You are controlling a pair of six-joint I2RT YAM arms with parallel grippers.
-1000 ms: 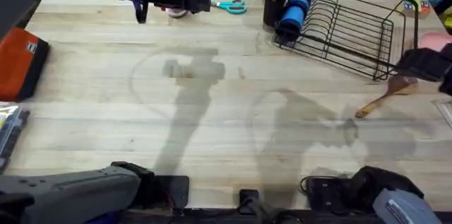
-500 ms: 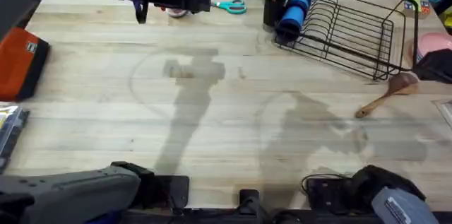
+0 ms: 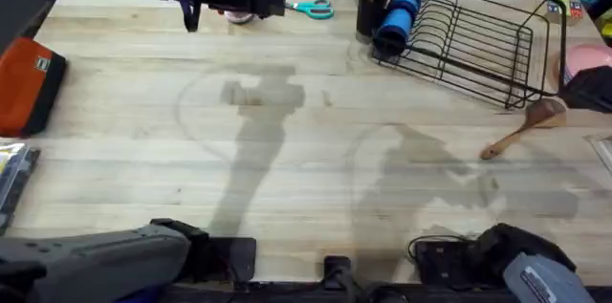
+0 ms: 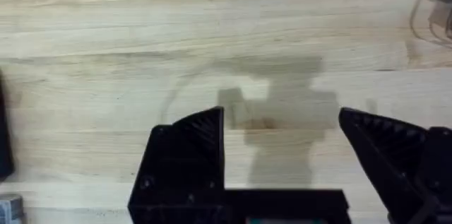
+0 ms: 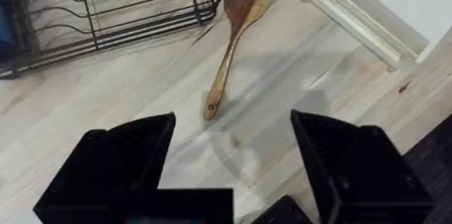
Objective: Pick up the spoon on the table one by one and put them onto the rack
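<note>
- The spoon (image 3: pixel 521 131) is lying flat on the table (image 3: pixel 287 150), just beside the near corner of the rack (image 3: pixel 469 40); its bowl is pointing toward the rack's right end and its handle is angling away from the rack toward the arms' bases; nothing is touching it.
- The right gripper (image 5: pixel 229 157) is hanging above the table just off the handle tip, its black fingers spread wide and pinching nothing.
- The left gripper (image 4: pixel 282 146) is hovering well apart from the rack over bare wood, its fingers likewise spread and empty.
- Judging by its look, the spoon is light, stiff wood, not fragile and only mildly slippery; the slender handle is the place to take hold, around its middle, with the fingers closing across it; lying flush on the wood, it is giving the fingertips little room to get under.
- The rack's upright slots are standing empty at the end away from the spoon; a blue roll (image 3: pixel 400 7) is resting at that same end beside the tall utensil cup (image 3: pixel 371 2).
- In the overhead view the spoon's bowl is sitting close under a dark shape, so its rim is hard to make out; the cup's contents are too cut off to name.
</note>
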